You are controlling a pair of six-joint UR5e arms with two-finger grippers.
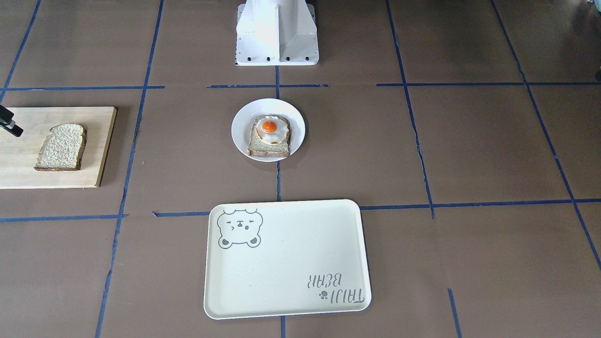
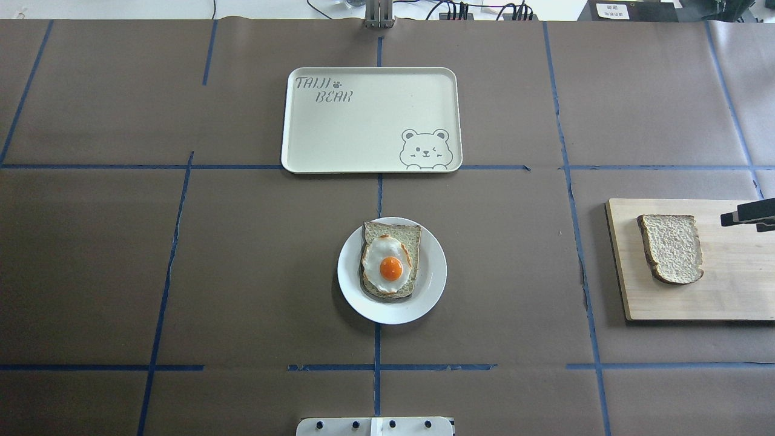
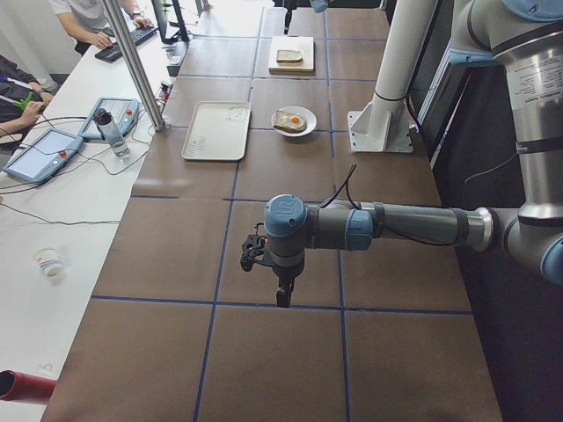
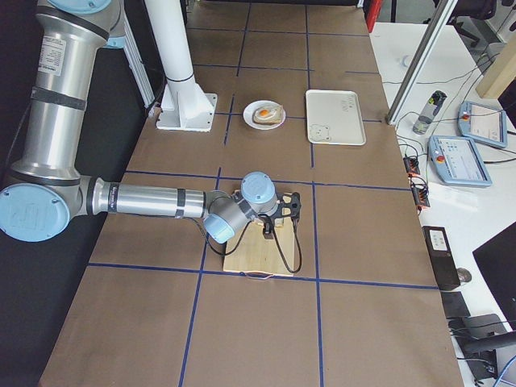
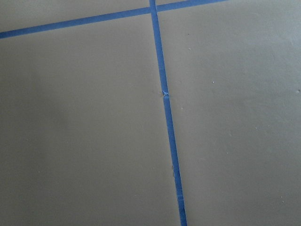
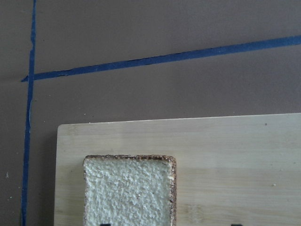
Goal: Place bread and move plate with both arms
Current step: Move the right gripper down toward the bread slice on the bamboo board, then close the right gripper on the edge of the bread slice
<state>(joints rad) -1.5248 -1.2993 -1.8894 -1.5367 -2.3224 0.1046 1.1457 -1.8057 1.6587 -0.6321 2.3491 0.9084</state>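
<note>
A brown worktop, marked into squares with blue tape, carries everything.

The right arm reaches out low over the robot's right side. Its end effector hangs just above a wooden board, at the bread's outer edge. In the wrist view the finger tips look spread wide, gripping nothing. The left arm is parked over bare worktop, well apart from the food. Whether its end effector is open or closed cannot be told.

A cream tray printed with a bear lies on the far side from the robot. Between it and the robot base sits the plate, holding an egg-topped slice.

The bread lies flat on the board, well apart from the plate. Its rounded top points toward the robot's side and its square base edge points away. Its long axis seems to run near to far, slightly skewed on the board.

The step in hand looks like the reach for the bread, not yet gripped. The next move likely calls for lowering the open fingers astride the slice and closing gently. After that comes the lift toward the plate.
</note>
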